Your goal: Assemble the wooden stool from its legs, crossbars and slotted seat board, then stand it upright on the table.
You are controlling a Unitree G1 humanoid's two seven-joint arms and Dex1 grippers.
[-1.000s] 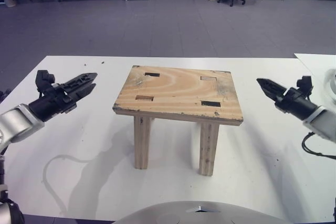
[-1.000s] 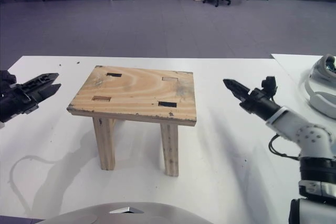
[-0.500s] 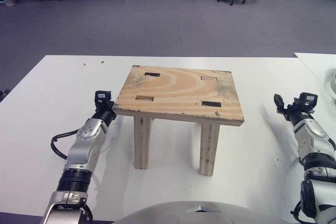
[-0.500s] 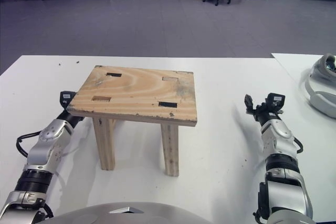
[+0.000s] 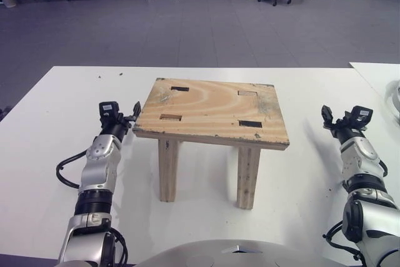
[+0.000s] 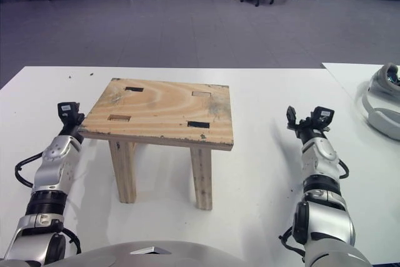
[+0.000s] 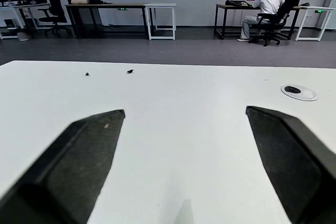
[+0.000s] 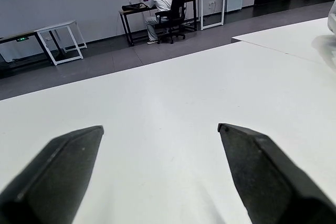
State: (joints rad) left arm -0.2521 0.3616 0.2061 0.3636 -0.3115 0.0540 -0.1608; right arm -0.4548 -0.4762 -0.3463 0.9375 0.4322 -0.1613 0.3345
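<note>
The stool stands upright at the middle of the table, its slotted seat on top and two near legs in sight. The left claw sits low just beside the seat's left edge, not clearly touching it, fingers spread wide apart. The right claw rests well to the right of the stool, also spread open and empty. A white headset lies at the far right
</note>
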